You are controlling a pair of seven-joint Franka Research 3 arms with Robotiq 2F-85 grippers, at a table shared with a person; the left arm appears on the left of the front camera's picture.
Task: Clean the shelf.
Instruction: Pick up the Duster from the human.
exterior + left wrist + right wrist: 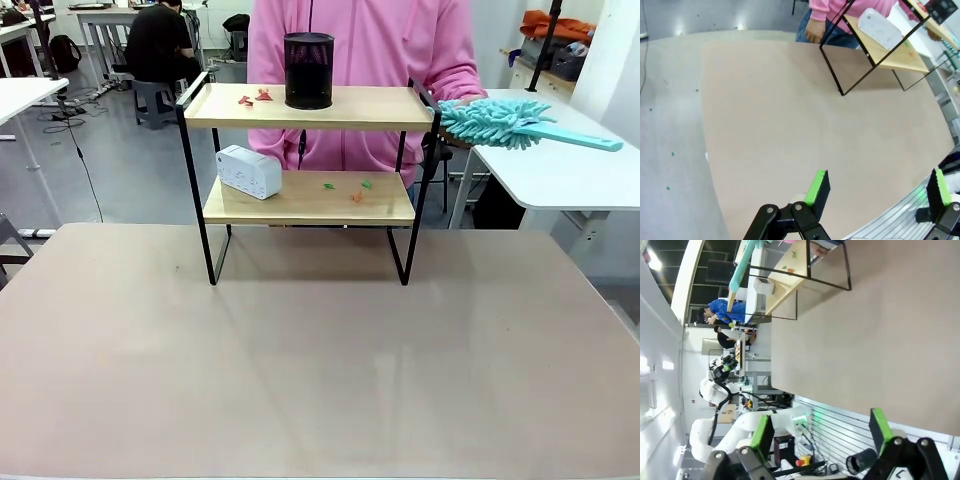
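Note:
The shelf, two light wooden boards in a thin black frame, stands at the far middle of the table. Its top board carries a black mesh cup and red scraps. On the lower board lie a white power strip and small green and red scraps. A person in a pink top stands behind it and holds a teal duster out to the shelf's right. My left gripper is open over the near table. My right gripper is open too, far from the shelf.
The brown table stretches bare from the shelf to the near edge. White tables stand at the right and left beyond it. A person sits at a desk far back left.

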